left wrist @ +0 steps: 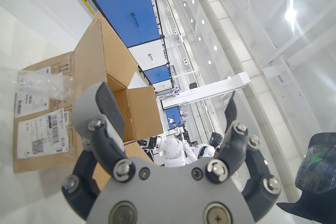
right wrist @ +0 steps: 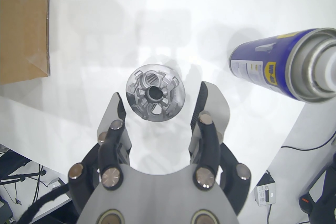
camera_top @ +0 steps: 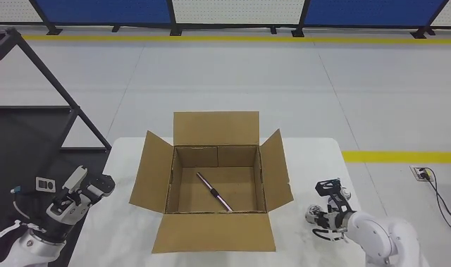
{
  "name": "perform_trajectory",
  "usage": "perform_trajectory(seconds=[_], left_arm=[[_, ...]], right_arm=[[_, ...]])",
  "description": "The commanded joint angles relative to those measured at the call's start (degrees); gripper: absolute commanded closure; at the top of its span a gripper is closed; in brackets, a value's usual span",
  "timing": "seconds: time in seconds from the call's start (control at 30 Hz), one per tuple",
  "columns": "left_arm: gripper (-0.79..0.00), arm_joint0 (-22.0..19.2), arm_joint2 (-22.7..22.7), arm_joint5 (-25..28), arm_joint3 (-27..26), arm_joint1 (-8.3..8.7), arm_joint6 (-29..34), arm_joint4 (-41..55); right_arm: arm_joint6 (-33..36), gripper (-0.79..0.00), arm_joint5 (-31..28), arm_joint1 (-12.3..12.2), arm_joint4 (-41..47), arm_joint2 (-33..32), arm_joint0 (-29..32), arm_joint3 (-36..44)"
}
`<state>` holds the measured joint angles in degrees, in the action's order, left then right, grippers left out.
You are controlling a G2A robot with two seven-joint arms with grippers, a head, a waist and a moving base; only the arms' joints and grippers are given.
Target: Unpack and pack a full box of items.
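A blue spray can [right wrist: 275, 64] runs off the right wrist view's edge, its nozzle end clipped, and the cardboard box [right wrist: 23, 12] shows there as one flap corner. In the left wrist view a clear plastic bag [left wrist: 44, 86] in front of the box is too blurred to tell its contents; a dark, green-marked object [left wrist: 317, 164] is cut by the edge and cannot be identified. From above, the round metal part [camera_top: 314, 213] is too small to make out.
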<state>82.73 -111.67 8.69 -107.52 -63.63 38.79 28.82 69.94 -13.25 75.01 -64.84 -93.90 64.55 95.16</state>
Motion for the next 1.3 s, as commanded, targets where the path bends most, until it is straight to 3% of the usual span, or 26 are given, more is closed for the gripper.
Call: perform_trajectory(seconds=[0.0,0.1,0.27,0.5,0.67,0.87,1.27], left_arm=[[-0.785,0.0,0.0,0.0,0.0,0.0,0.0,0.0],[-0.785,0.0,0.0,0.0,0.0,0.0,0.0,0.0],[-0.785,0.0,0.0,0.0,0.0,0.0,0.0,0.0],[-0.785,0.0,0.0,0.0,0.0,0.0,0.0,0.0],[-0.785,0.0,0.0,0.0,0.0,0.0,0.0,0.0],[-0.785,0.0,0.0,0.0,0.0,0.0,0.0,0.0],[-0.785,0.0,0.0,0.0,0.0,0.0,0.0,0.0]], right_arm=[[0.0,-0.603,0.1,-0.2,0.2,0.1,0.1,0.1],[-0.1,-0.637,0.3,-0.4,0.4,0.2,0.2,0.4],[-2.0,-0.785,0.3,-0.9,2.7,-2.0,2.7,6.4],[-5.4,-0.785,0.9,-1.6,3.9,-5.4,7.5,25.5],[-6.7,-0.785,0.7,-1.9,4.3,-3.3,5.7,34.4],[-4.4,-0.785,2.8,-2.0,1.9,6.7,-3.5,34.2],[-4.4,-0.785,2.8,-2.0,1.9,6.7,-3.5,34.2]])
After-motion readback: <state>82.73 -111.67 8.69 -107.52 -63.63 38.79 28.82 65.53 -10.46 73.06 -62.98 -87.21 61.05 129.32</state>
